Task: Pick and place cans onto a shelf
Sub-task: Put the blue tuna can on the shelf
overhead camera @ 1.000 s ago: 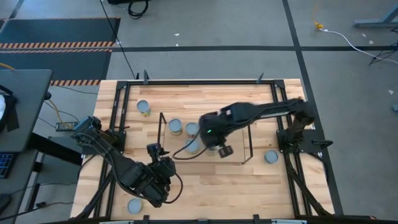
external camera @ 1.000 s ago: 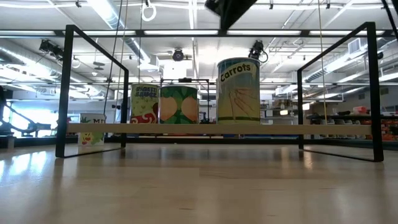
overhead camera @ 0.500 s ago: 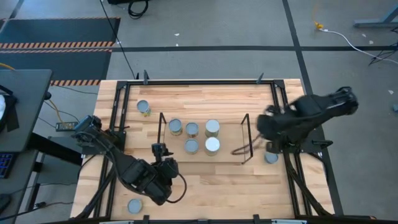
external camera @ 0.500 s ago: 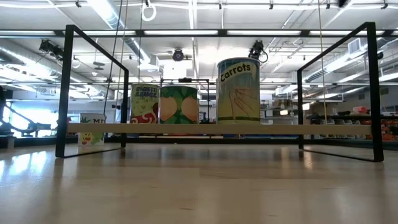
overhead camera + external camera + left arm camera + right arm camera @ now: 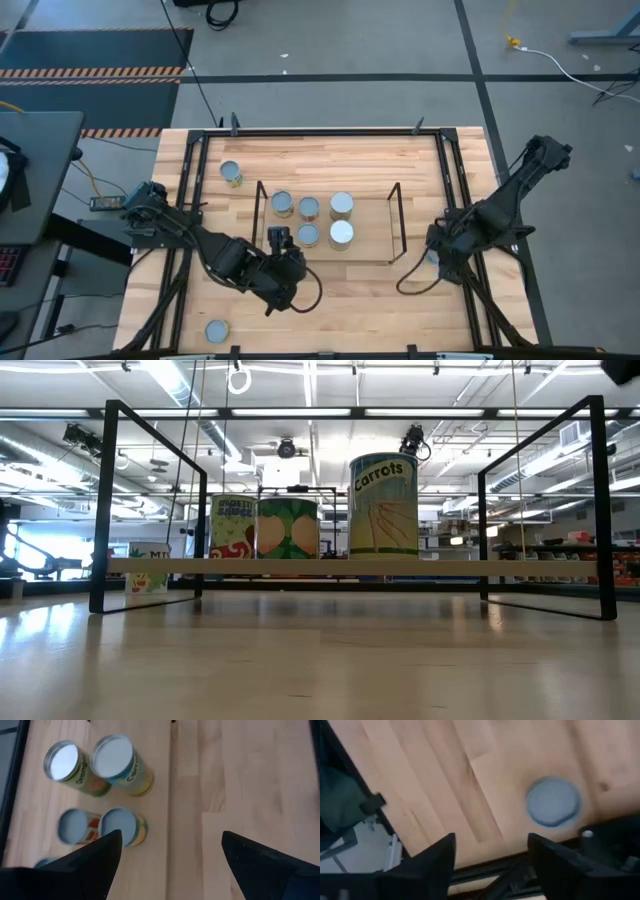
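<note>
Swinging back from the shelf (image 5: pixel 330 222), the right arm now hangs over the table's right edge, its gripper (image 5: pixel 441 250) above a lone can that its body hides from overhead, while the left gripper (image 5: pixel 279 238) has advanced to the shelf's left end. From above, five cans (image 5: pixel 309 208) stand on the shelf in two rows; one can (image 5: pixel 231 172) sits near the table's far left corner and another (image 5: pixel 216 331) by the near left edge. At table height, a Carrots can (image 5: pixel 383 506) stands tallest on the shelf board (image 5: pixel 300 565), beside a green-labelled can (image 5: pixel 288 528) and a red-and-green one (image 5: pixel 232 527). The left wrist camera shows widely parted fingers (image 5: pixel 85 862) over five shelved cans (image 5: pixel 120 765). The right wrist camera shows spread fingers (image 5: pixel 427 865) above a grey-topped can (image 5: pixel 553 802) on bare wood.
</note>
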Robot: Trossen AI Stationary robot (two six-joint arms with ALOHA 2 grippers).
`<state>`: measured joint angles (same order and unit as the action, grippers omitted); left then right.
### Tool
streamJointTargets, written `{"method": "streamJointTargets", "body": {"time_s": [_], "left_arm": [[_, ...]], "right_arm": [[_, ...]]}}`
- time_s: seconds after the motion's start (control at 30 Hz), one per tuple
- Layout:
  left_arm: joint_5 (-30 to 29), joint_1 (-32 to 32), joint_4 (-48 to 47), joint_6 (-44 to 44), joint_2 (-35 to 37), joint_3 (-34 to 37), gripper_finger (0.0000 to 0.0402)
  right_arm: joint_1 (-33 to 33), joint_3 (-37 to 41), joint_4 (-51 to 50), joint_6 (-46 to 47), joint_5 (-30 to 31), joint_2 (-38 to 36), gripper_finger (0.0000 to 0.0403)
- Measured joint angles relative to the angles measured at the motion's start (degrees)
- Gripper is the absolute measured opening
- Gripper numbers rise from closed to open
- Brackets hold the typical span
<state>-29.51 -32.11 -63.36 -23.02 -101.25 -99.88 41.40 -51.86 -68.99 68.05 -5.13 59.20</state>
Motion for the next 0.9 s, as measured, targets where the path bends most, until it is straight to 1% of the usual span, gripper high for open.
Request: {"method": "streamJointTargets", "body": {"time_s": [0.07, 0.13, 0.2, 0.27, 0.4, 0.5, 0.6, 0.7, 0.8, 0.9], "left_arm": [[0.43, 0.48, 0.90, 0.15, 0.00, 0.00, 0.0347], [0.43, 0.67, 1.80, 0.13, 0.00, 0.00, 0.0347], [0.47, 0.84, 3.92, 0.23, 0.00, 0.00, 0.0347], [0.47, 0.85, 6.84, 1.14, 0.00, 0.00, 0.0347], [0.48, 0.70, 11.89, 6.51, 0.00, 0.00, 0.0347], [-0.01, 0.58, 14.84, 10.28, 0.00, 0.00, 0.0347], [-0.25, 0.61, 16.25, 10.66, 0.00, 0.00, 0.0347], [-0.29, 0.61, 16.09, 10.66, 0.00, 0.00, 0.0347], [-0.29, 0.59, 16.07, 10.81, 0.00, 0.00, 0.0347], [-0.29, 0.39, 16.07, 10.73, 0.00, 0.00, 0.0347]], "right_arm": [[1.51, 4.61, 5.98, -0.49, 0.27, 0.03, 0.0286], [2.61, 8.39, 13.63, -0.73, 1.23, 0.24, 0.0303], [3.85, 11.02, 20.40, 0.14, 1.93, 0.90, 0.0308], [5.15, 12.60, 23.11, 2.87, 3.74, 2.26, 0.0306], [6.45, 14.18, 20.36, 10.21, 4.35, 6.46, 0.0284], [7.39, 14.19, 18.58, 12.31, 4.27, 10.12, 0.0266], [9.30, 14.19, 18.72, 12.50, 6.88, 12.89, 0.0247], [11.24, 14.17, 16.25, 13.97, 10.45, 14.82, 0.0233], [11.82, 14.08, 14.10, 15.48, 10.74, 16.31, 0.0221], [11.83, 12.22, 13.18, 14.36, 10.54, 17.01, 0.0208]]}}
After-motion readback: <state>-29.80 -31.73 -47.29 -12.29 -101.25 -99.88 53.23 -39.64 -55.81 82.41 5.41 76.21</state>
